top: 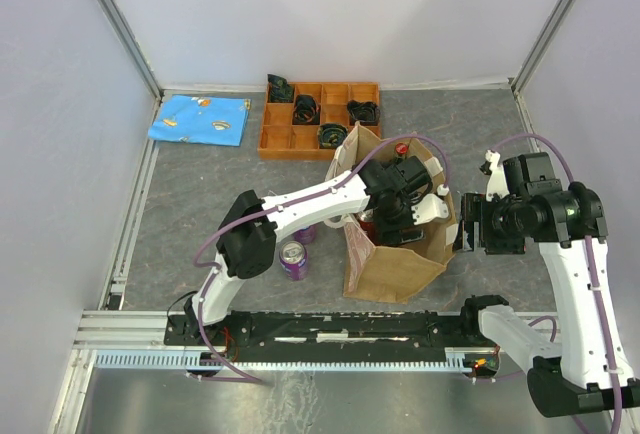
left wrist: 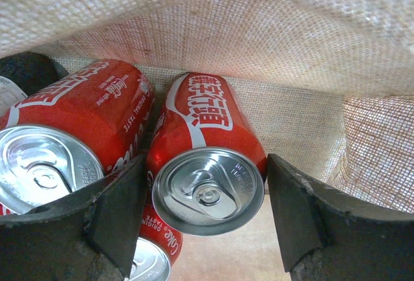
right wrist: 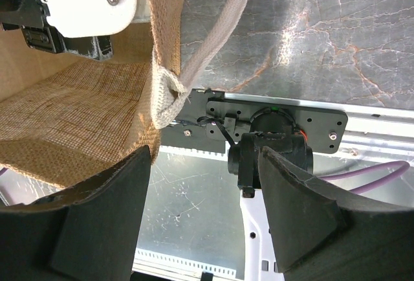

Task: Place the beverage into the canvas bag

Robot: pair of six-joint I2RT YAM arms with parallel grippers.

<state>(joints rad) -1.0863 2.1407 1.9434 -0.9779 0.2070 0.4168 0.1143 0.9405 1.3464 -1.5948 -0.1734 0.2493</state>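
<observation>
The left gripper sat inside the bag, jaws spread around a red can (lying beside other cans). The right gripper hung open by the handle.

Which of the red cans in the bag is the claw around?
The middle red can, silver top facing the camera, lies between the fingers of the left claw. The left-hand can lies outside them; a third can peeks out underneath.

arms white, black joints | cables purple | right gripper black, wedge fingers | base plate black
</observation>
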